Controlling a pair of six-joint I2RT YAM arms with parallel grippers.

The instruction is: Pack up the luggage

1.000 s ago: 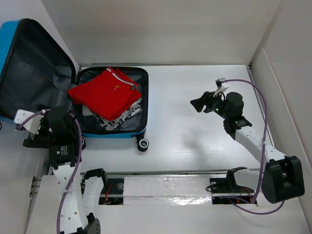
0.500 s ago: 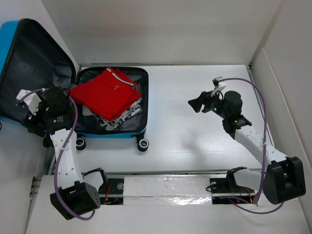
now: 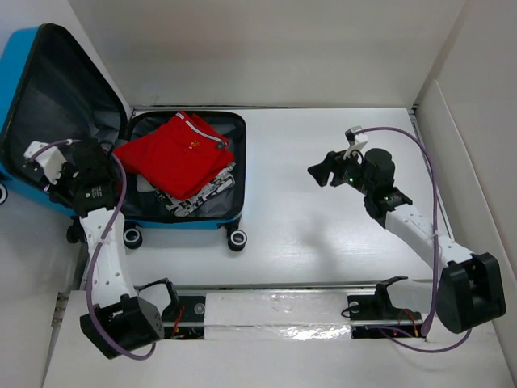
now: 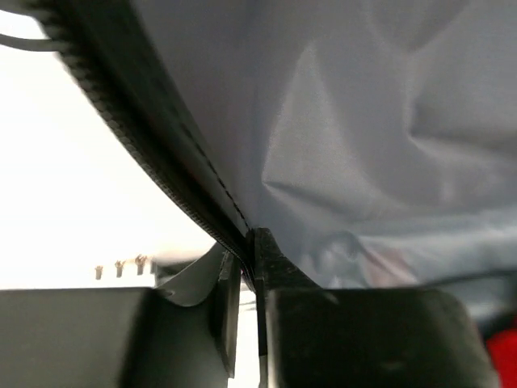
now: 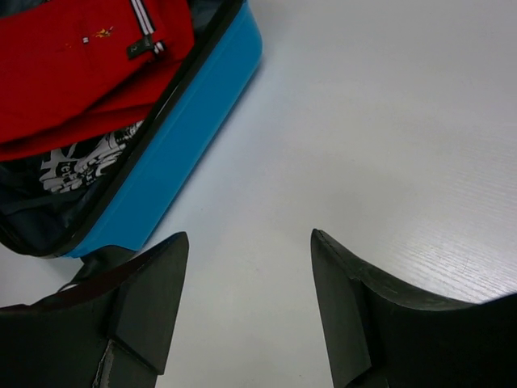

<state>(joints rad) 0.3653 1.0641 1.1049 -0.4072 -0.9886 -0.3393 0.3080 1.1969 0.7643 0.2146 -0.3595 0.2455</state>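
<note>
A white table (image 3: 323, 242) (faint wood grain showing) sits boxed in by plain white wall panels (image 3: 266, 48) behind and at right, evenly lit.

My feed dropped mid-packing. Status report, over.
Left hand shut on lid rim of blue hard-shell suitcase. Right hand open, over white table. Lid up; folded red shirt heaped in base, near hinge.

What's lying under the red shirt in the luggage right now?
A black-and-white printed garment sticks out beneath the red shirt, with a pale grey item at its left. Anything deeper in the luggage is covered.
</note>
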